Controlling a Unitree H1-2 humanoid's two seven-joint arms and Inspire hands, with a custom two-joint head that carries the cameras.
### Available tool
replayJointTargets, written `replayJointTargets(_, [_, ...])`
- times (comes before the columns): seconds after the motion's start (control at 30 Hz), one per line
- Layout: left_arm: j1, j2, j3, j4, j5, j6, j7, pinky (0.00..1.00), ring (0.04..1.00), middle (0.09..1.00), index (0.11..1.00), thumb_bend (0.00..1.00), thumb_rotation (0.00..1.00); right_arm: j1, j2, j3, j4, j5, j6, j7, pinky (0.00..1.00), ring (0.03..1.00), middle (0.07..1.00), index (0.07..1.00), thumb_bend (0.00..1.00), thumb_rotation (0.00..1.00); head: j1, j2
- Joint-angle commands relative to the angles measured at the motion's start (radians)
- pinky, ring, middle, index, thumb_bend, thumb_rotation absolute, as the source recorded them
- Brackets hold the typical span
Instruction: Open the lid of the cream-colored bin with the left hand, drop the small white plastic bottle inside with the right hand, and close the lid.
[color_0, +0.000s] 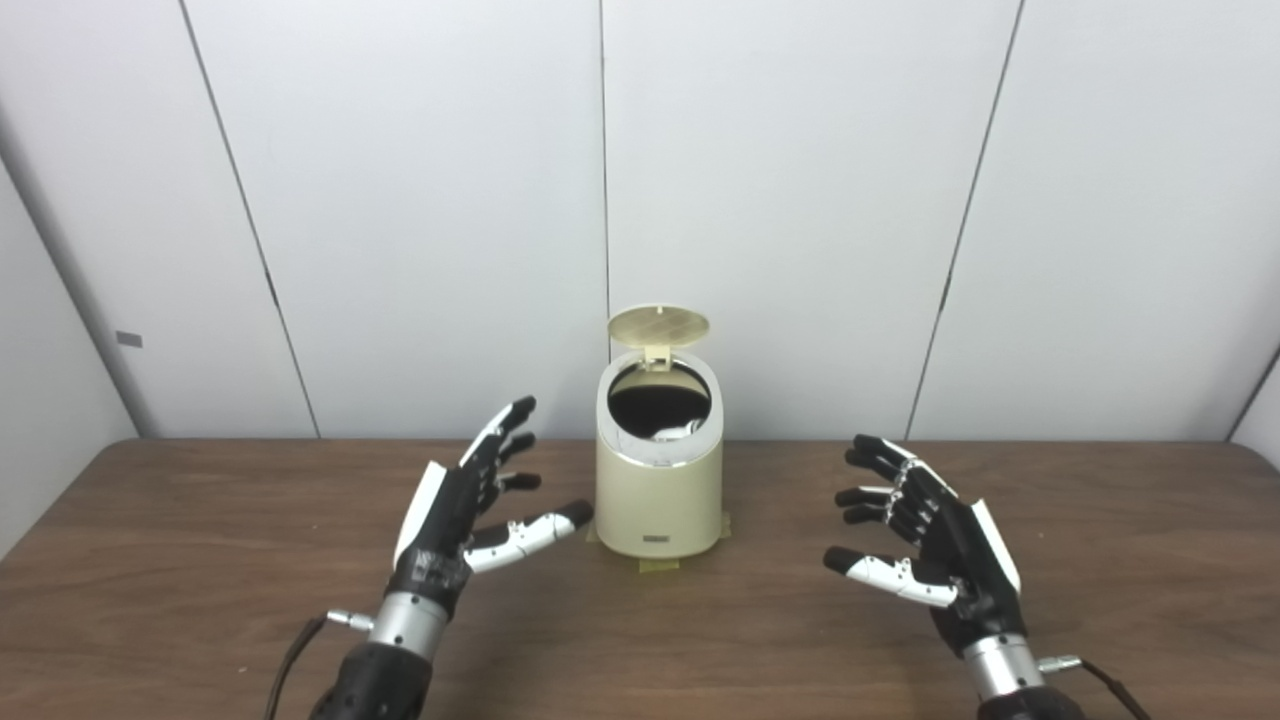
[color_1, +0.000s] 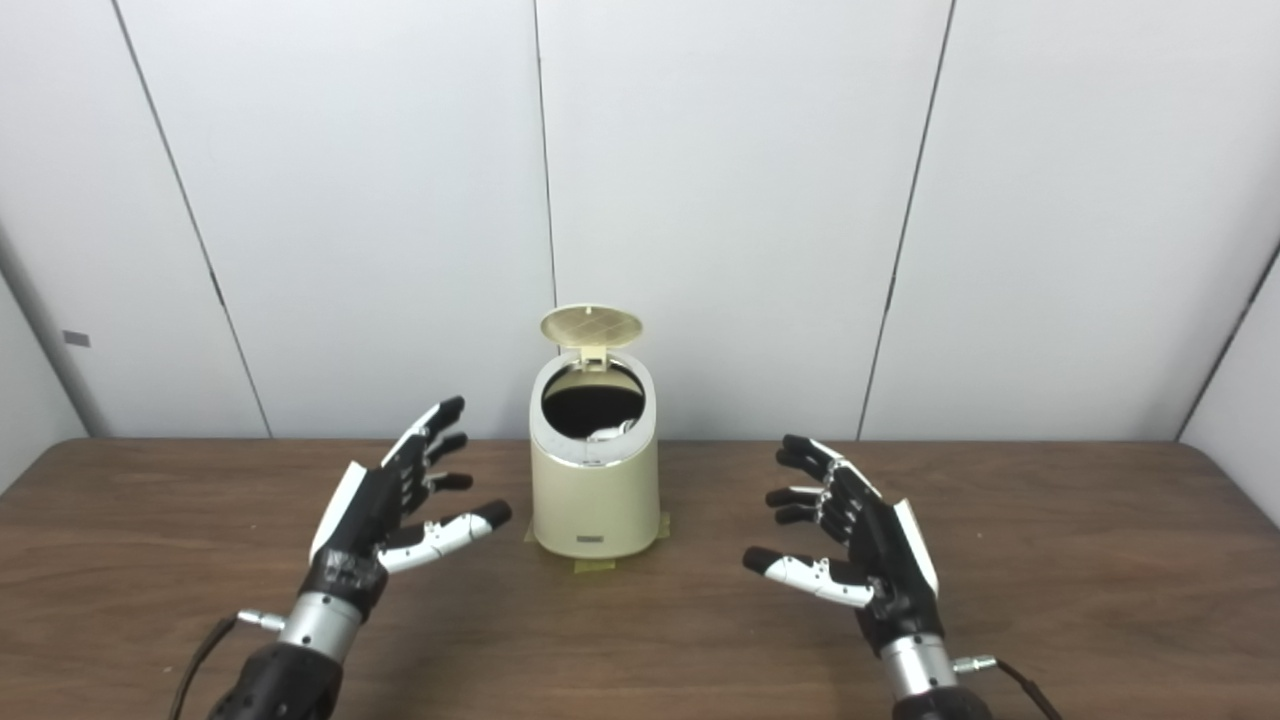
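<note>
At frame centre, the cream-colored bin (color_0: 659, 490) stands lid (color_0: 658, 327) up, something white, seemingly the bottle (color_0: 678, 432), inside, as my left hand (color_0: 470, 510) and right hand (color_0: 925, 540) hover spread and empty, lid-closing apparently remaining.

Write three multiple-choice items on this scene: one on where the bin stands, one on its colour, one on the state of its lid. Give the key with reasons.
1. Where is the bin relative to the hands?
A. Between them
B. Left of both
C. Right of both

2. What colour is the bin's body?
A. Red
B. Cream
C. Blue

3. What is the state of the lid?
A. Shut flat
B. Lying on the table
C. Hinged up, open

Key: 1 A, the left hand and right hand flank it. 2 B, its wall is cream. 3 C, the lid stands up behind the dark opening; something white shows inside.
</note>
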Motion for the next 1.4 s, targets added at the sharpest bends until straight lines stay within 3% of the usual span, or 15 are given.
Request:
replayJointTargets(0.0, [-0.094, 0.005, -0.004, -0.034, 0.013, 0.0, 0.007, 0.93, 0.995, 0.999, 0.999, 0.96, 0.33, -0.009, 0.016, 0.001, -0.064, 0.009, 0.006, -0.009, 0.56, 0.66, 0.794, 0.79, 0.86, 0.25, 0.003, 0.0])
replayJointTargets(0.07, [-0.135, 0.017, -0.013, -0.021, 0.022, 0.013, 0.001, 0.98, 0.999, 1.0, 1.0, 0.99, 0.34, 0.0, 0.032, 0.001, -0.087, 0.009, 0.039, -0.014, 0.58, 0.677, 0.796, 0.788, 0.89, 0.27, 0.004, -0.001])
replayJointTargets(0.23, [-0.229, 0.047, -0.03, 0.021, 0.038, 0.045, -0.019, 1.0, 1.0, 1.0, 1.0, 1.0, 0.33, 0.006, 0.049, 0.001, -0.11, -0.004, 0.06, -0.017, 0.59, 0.677, 0.799, 0.793, 0.9, 0.3, -0.003, -0.001])
replayJointTargets(0.4, [-0.332, 0.084, -0.074, 0.096, 0.099, 0.063, -0.042, 0.99, 1.0, 1.0, 1.0, 1.0, 0.33, 0.008, 0.051, 0.009, -0.118, -0.006, 0.062, -0.015, 0.57, 0.656, 0.787, 0.787, 0.89, 0.29, -0.014, -0.003])
replayJointTargets(0.47, [-0.363, 0.099, -0.096, 0.124, 0.124, 0.063, -0.054, 0.92, 1.0, 1.0, 1.0, 1.0, 0.33, 0.009, 0.052, 0.012, -0.119, -0.006, 0.057, -0.013, 0.57, 0.645, 0.781, 0.786, 0.87, 0.28, -0.018, -0.005])
replayJointTargets(0.63, [-0.442, 0.124, -0.139, 0.208, 0.143, 0.061, -0.108, 0.88, 0.976, 0.989, 0.964, 1.0, 0.29, 0.008, 0.052, 0.016, -0.123, 0.0, 0.05, -0.011, 0.53, 0.617, 0.777, 0.784, 0.85, 0.27, -0.025, -0.005])
replayJointTargets(0.83, [-0.512, 0.155, -0.21, 0.268, 0.205, 0.041, -0.155, 0.94, 0.975, 0.948, 0.908, 0.96, 0.28, 0.009, 0.053, 0.018, -0.131, 0.006, 0.059, -0.008, 0.51, 0.608, 0.782, 0.79, 0.85, 0.27, -0.032, -0.007])
replayJointTargets(1.13, [-0.541, 0.167, -0.276, 0.292, 0.272, 0.018, -0.192, 0.77, 0.9, 0.879, 0.843, 0.98, 0.28, 0.012, 0.06, 0.022, -0.141, 0.002, 0.065, -0.011, 0.5, 0.611, 0.777, 0.788, 0.84, 0.27, -0.038, -0.006])
replayJointTargets(1.37, [-0.518, 0.168, -0.291, 0.26, 0.286, 0.015, -0.229, 0.77, 0.911, 0.865, 0.835, 1.0, 0.3, 0.012, 0.063, 0.025, -0.148, 0.0, 0.079, -0.012, 0.47, 0.598, 0.779, 0.79, 0.86, 0.28, -0.041, -0.003])
